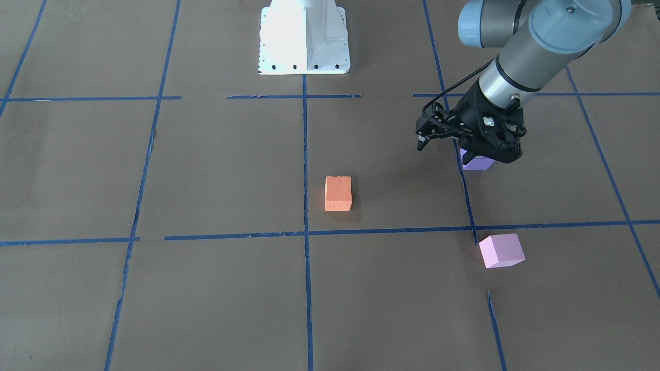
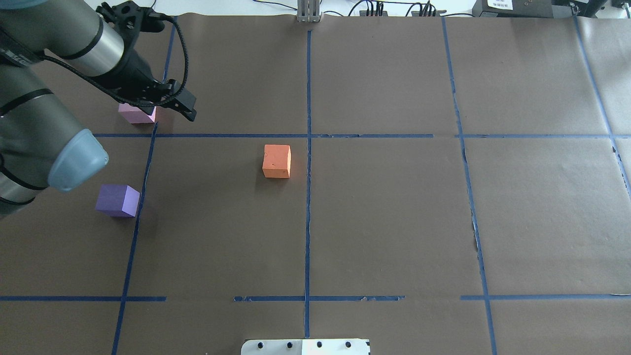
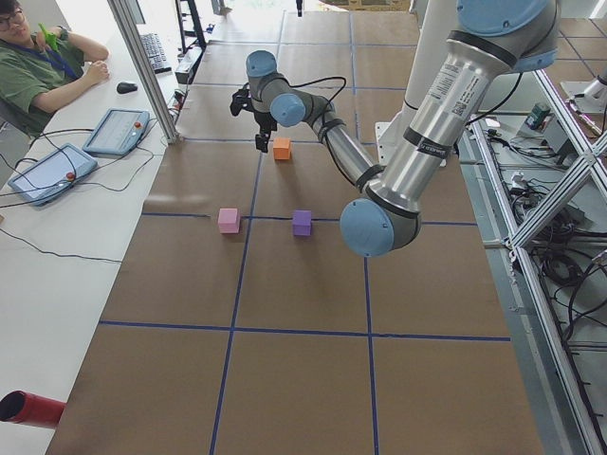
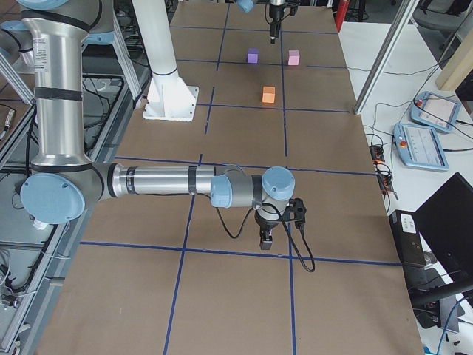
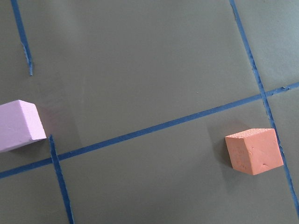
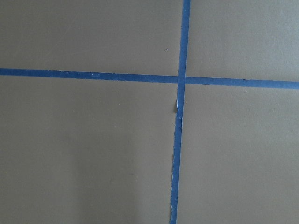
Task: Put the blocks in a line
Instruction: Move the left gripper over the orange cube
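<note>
The orange block (image 1: 338, 193) sits near the table's middle. The violet-purple block (image 2: 117, 200) and the light pink block (image 1: 501, 251) lie on the robot's left side, apart from each other. My left gripper (image 2: 170, 113) hovers well above the table between them, open and empty. It partly hides the purple block (image 1: 477, 164) from the front and the pink block (image 2: 135, 114) from overhead. The left wrist view shows the pink block (image 5: 18, 126) and the orange block (image 5: 254, 150) below. My right gripper (image 4: 266, 240) hangs well above bare table far from the blocks. I cannot tell whether it is open.
Blue tape lines (image 2: 308, 148) divide the brown table into squares. The white robot base (image 1: 304, 38) stands at the robot's edge. An operator (image 3: 38, 66) sits at a side desk with tablets (image 3: 116, 131).
</note>
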`<state>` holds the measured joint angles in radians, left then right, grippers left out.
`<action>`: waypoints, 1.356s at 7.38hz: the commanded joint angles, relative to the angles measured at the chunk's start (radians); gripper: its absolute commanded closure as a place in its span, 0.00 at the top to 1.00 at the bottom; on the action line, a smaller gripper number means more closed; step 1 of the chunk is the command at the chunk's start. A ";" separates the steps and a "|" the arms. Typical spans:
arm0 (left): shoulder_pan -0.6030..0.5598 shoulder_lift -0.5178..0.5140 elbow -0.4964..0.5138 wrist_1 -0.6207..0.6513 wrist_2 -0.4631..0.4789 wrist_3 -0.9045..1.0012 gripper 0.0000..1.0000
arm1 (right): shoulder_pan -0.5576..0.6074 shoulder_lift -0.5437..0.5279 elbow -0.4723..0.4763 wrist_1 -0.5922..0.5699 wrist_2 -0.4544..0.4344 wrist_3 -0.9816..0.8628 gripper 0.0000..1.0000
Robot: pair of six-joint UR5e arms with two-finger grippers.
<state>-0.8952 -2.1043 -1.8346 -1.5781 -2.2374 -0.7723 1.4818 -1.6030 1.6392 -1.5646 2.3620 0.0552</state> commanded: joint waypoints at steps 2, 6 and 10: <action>0.194 -0.100 0.083 -0.003 0.189 -0.264 1.00 | 0.000 0.000 -0.001 0.000 0.000 0.000 1.00; 0.245 -0.293 0.340 -0.002 0.259 -0.354 1.00 | 0.000 0.001 0.001 0.000 0.000 0.000 1.00; 0.277 -0.301 0.385 -0.023 0.291 -0.354 1.00 | 0.000 0.001 0.001 0.000 -0.001 0.000 1.00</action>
<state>-0.6286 -2.4007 -1.4715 -1.5901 -1.9599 -1.1257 1.4815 -1.6023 1.6398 -1.5646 2.3615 0.0552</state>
